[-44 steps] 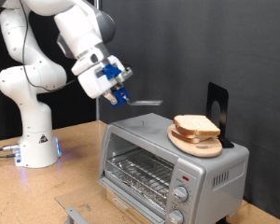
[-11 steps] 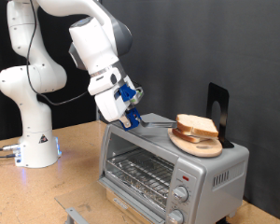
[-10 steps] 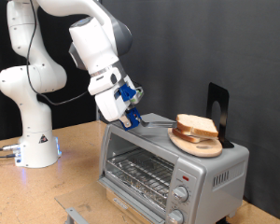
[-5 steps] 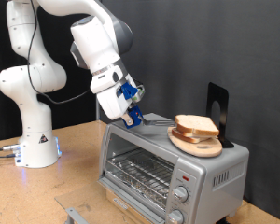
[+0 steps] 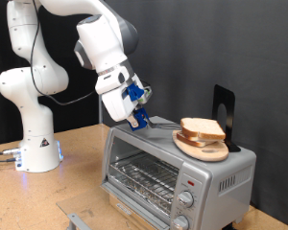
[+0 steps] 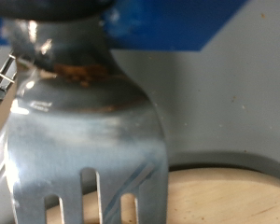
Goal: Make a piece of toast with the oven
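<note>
Two pieces of toast (image 5: 201, 126) lie on a round wooden plate (image 5: 198, 147) on top of the silver oven (image 5: 213, 175), whose glass door (image 5: 140, 176) is shut. My gripper (image 5: 137, 108), with blue fingers, is above the oven's top near its left end in the exterior view. It is shut on the handle of a metal fork (image 5: 162, 123), which points at the toast with its tines just over the plate's edge. In the wrist view the fork (image 6: 88, 131) fills the frame, with the plate's edge (image 6: 229, 193) beneath the tines.
A black stand (image 5: 224, 108) rises behind the plate on the oven. Round knobs (image 5: 189, 182) sit on the oven's front right. The robot base (image 5: 36, 144) stands on the wooden table (image 5: 48, 199) at the exterior view's left.
My gripper has come down and moved right with the fork, bringing the tines close to the plate and toast. The toast and oven have not moved.
</note>
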